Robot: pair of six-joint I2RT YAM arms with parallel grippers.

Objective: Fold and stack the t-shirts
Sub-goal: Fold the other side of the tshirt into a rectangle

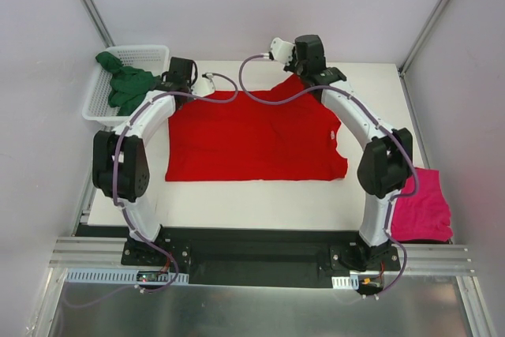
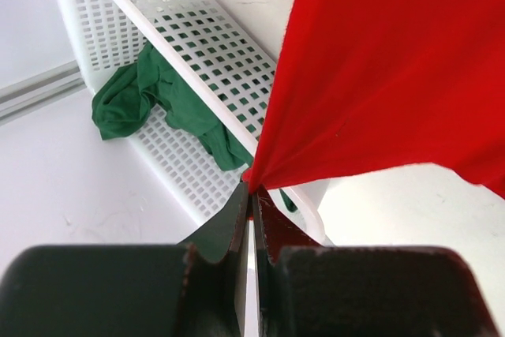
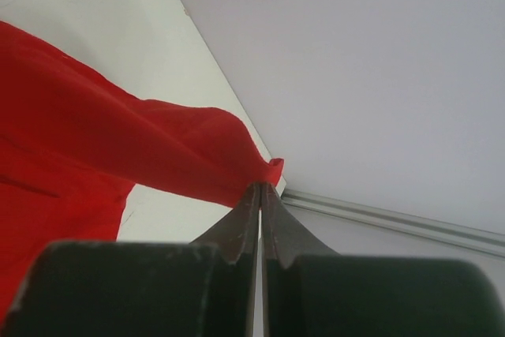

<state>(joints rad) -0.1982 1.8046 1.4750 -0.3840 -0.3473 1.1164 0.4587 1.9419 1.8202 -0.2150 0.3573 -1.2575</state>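
Closest to my left wrist camera, the left claw (image 2: 251,191) has its two dark fingers pressed together on a pinch of the red t-shirt (image 1: 252,140), the cloth fanning up and away from the tips. On the right wrist camera I see the same thing: the right claw (image 3: 260,187) is clamped on a bunched corner of that red cloth, with the fabric stretching off to the left. From above, the red t-shirt lies spread across the middle of the table (image 1: 260,199). Its near edge is flat and its far edge is gathered up at the two claws, one at each far corner. The left claw sits just beside the white mesh basket (image 1: 150,51) at the table's far left. The green t-shirt (image 1: 126,84) is crumpled inside that basket. The pink t-shirt (image 1: 426,207) lies in a loose heap at the near right corner, just beside the right arm's base, well apart from the red one.
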